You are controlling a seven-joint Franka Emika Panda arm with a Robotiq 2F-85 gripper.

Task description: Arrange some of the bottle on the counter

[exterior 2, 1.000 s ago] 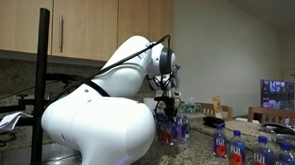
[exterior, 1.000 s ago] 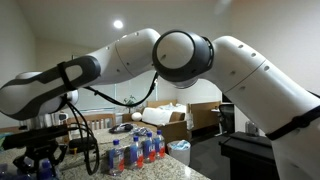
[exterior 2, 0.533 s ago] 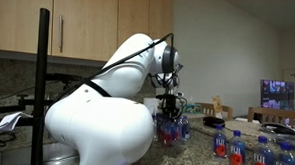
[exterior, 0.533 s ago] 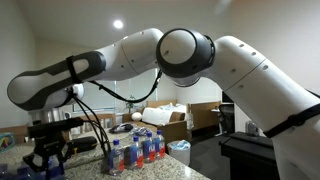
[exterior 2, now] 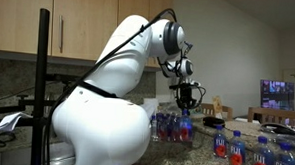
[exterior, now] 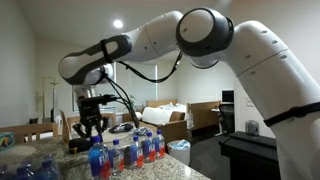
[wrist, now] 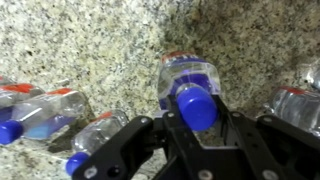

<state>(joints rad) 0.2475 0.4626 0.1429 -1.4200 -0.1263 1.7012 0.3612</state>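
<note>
Held bottle [wrist: 188, 80] by the cap end in closed gripper [exterior: 93, 132], over counter [wrist: 100, 40], left of the row [exterior: 140, 150]; risked slipping from that narrow pinch or tipping into neighbours if released tilted or too high.

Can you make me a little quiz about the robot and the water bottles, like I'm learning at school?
1. True or false: the gripper is holding a bottle by its top, lifted off the surface.
2. What colour is that bottle's cap? A red, B blue, C green.
3. Fill in: the other bottles stand in a group on the speckled ____.
Key: 1 true; 2 B; 3 counter.
</note>
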